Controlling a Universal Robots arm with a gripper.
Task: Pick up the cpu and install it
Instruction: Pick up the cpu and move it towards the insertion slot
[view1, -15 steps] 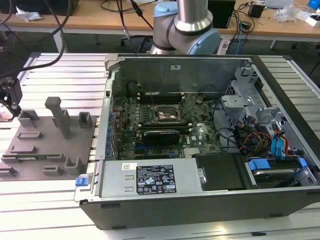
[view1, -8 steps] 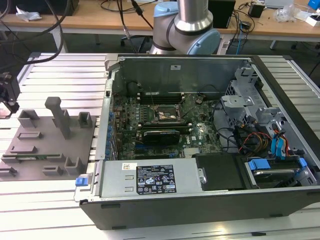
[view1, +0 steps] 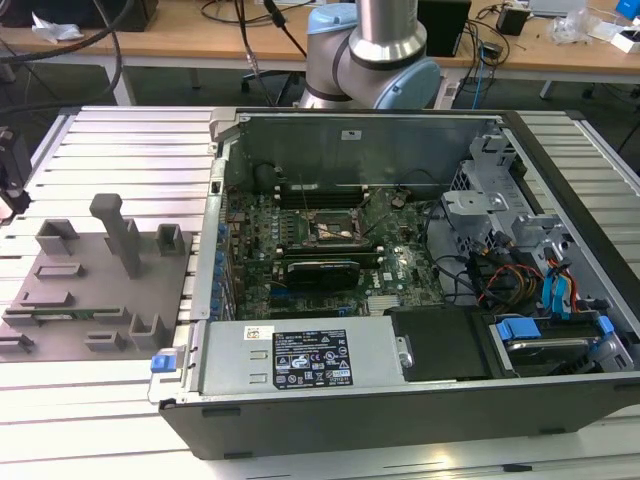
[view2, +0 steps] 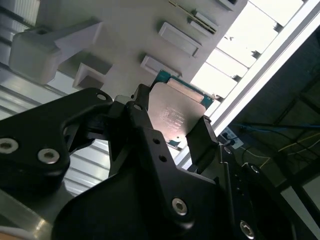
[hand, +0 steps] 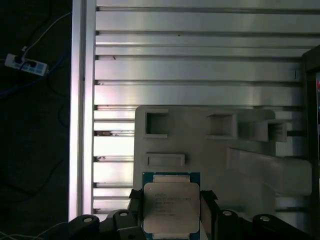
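The cpu (hand: 171, 207) is a flat square chip with a pale metal top and a green rim. It sits between the two black fingers (hand: 135, 197) of my gripper (hand: 171, 198), which is shut on its opposite edges. In the second wrist view the cpu (view2: 176, 116) is held the same way by my gripper (view2: 172, 125), well above the grey fixture plate (view2: 125, 30). The motherboard's socket (view1: 335, 228) lies open-faced inside the computer case, far from the gripper.
The grey fixture plate (view1: 110, 290) with posts and pockets lies on the slatted aluminium table (view1: 90, 420), at the exterior view's left. The open computer case (view1: 400, 250) holds a long black card (view1: 322, 270), cables and drive bays. The arm's base (view1: 370, 50) stands behind it.
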